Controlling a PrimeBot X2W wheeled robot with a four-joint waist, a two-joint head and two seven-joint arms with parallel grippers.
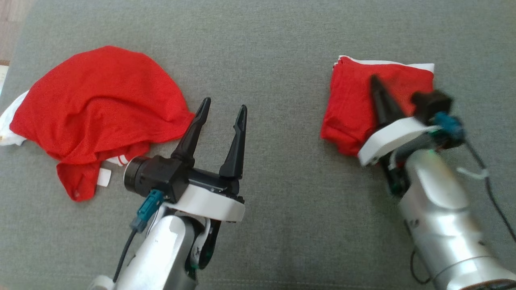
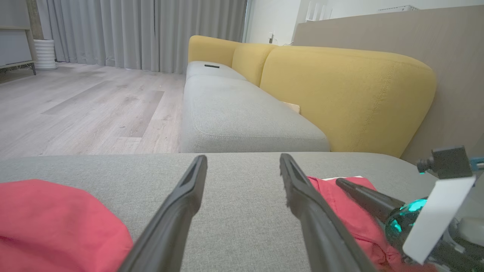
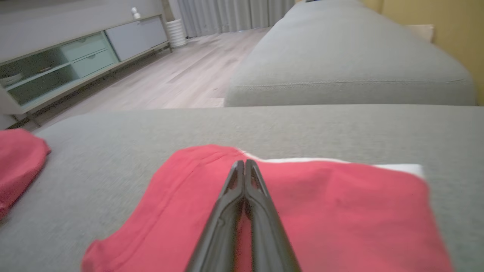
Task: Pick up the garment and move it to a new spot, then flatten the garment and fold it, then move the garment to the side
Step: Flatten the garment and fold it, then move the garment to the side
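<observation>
A folded red garment (image 1: 354, 100) with a white edge lies on the right of the grey cushion (image 1: 282, 60). My right gripper (image 1: 375, 80) is above it, its fingers pressed together with no cloth between them; the right wrist view shows the shut tips (image 3: 245, 163) over the red fold (image 3: 340, 215). A second red garment (image 1: 100, 104) lies crumpled at the left, with white trim showing. My left gripper (image 1: 223, 108) stands open just right of that heap, holding nothing. In the left wrist view my left gripper (image 2: 242, 158) has the crumpled garment (image 2: 56, 223) at its lower left and the folded one (image 2: 355, 215) to its right.
The grey cushion is a sofa seat; another seat (image 2: 242, 113) and yellow backrests (image 2: 340, 94) lie beyond it. Wooden floor (image 2: 75, 105) borders the far edge, with a low cabinet (image 3: 75, 60) and curtains (image 2: 132, 30) further off.
</observation>
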